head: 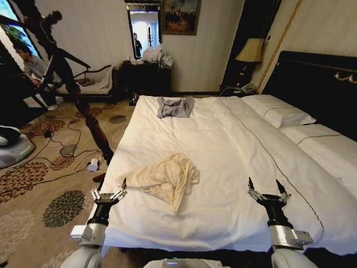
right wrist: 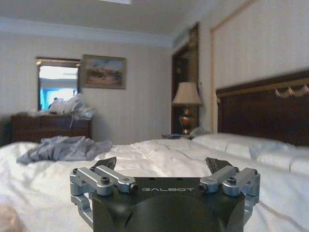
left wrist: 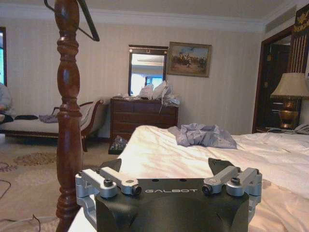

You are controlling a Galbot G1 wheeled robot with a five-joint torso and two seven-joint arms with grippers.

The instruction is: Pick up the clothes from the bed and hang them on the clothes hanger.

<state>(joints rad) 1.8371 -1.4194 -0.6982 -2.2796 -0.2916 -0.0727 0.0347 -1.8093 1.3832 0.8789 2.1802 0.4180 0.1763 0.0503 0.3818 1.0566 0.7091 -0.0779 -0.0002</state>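
Here the shirt (head: 167, 177) lies crumpled on the bed (head: 234, 167), between the spread left gripper (head: 109, 191) and spread right gripper (head: 268, 190).

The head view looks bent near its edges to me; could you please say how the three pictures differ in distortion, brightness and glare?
Head view: wide-angle, the coat stand and walls lean inward, the bed evenly lit, shirt clear. Left wrist view: straight lines, warm light, sheet glaring behind the left claw. Right wrist view: cooler, hazier, the mirror washed out bright, beyond the right claw.
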